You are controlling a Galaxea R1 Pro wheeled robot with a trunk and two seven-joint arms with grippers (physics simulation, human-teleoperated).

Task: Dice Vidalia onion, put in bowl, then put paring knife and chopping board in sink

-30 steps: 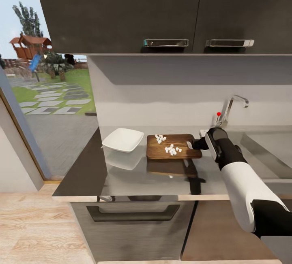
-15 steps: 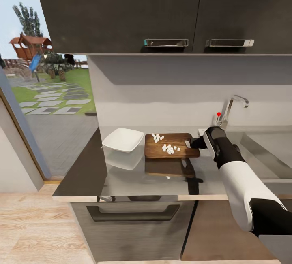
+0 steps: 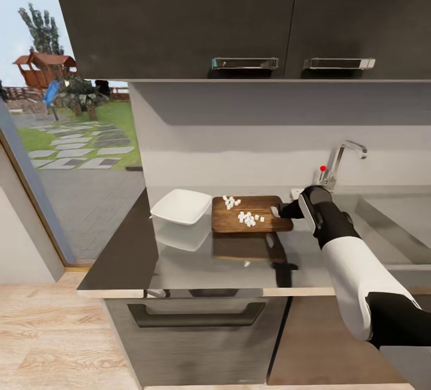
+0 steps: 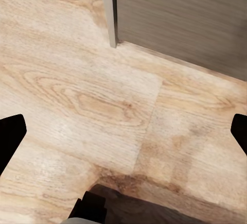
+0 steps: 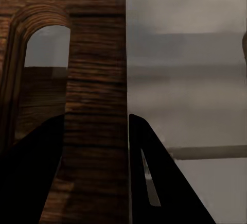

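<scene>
Glossy dark countertop (image 3: pixel 179 258): brown wood-grain chopping board (image 3: pixel 251 213), white dice atop, handle-slot end pinched by right hand (image 3: pixel 280 211).

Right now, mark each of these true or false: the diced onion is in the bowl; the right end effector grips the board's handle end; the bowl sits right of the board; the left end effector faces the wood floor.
1. The diced onion is in the bowl. False: the white pieces lie on the chopping board.
2. The right end effector grips the board's handle end. True.
3. The bowl sits right of the board. False: it sits to its left.
4. The left end effector faces the wood floor. True.
</scene>
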